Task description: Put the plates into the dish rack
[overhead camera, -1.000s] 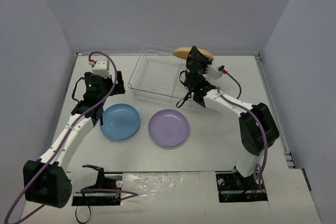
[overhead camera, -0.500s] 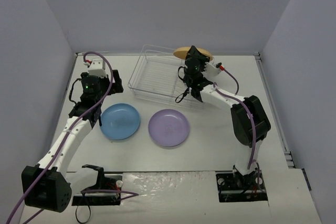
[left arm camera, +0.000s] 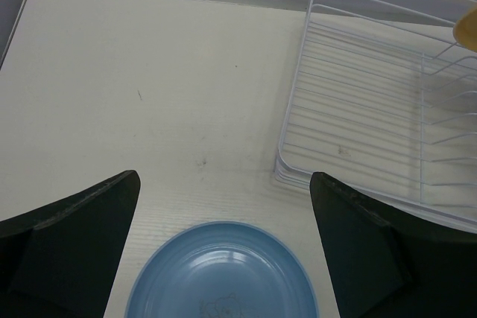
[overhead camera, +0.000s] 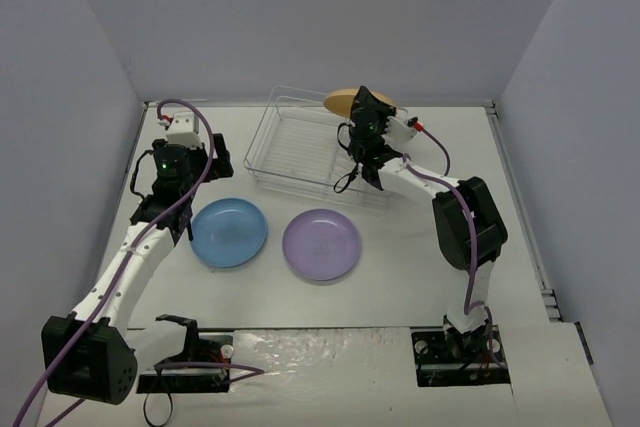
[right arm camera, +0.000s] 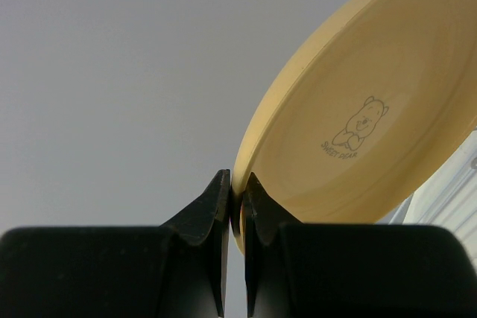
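My right gripper [overhead camera: 364,112] is shut on the rim of the yellow-orange plate [overhead camera: 343,102] and holds it on edge above the right, divider side of the wire dish rack [overhead camera: 290,152]. In the right wrist view the plate [right arm camera: 365,124] rises from my pinched gripper [right arm camera: 236,184]. The light blue plate [overhead camera: 230,232] and the lavender plate [overhead camera: 321,244] lie flat on the table in front of the rack. My left gripper [overhead camera: 195,172] is open and empty, above the far left edge of the blue plate [left arm camera: 223,273]; the rack [left arm camera: 373,102] is to its right.
The white table ends at grey walls on the left, back and right. The arm bases and cables [overhead camera: 200,357] stand at the near edge. Bare table [left arm camera: 149,94] lies left of the rack.
My right gripper has carried the yellow-orange plate slightly left over the rack, the arm folding closer. My left gripper has drifted slightly up and left.
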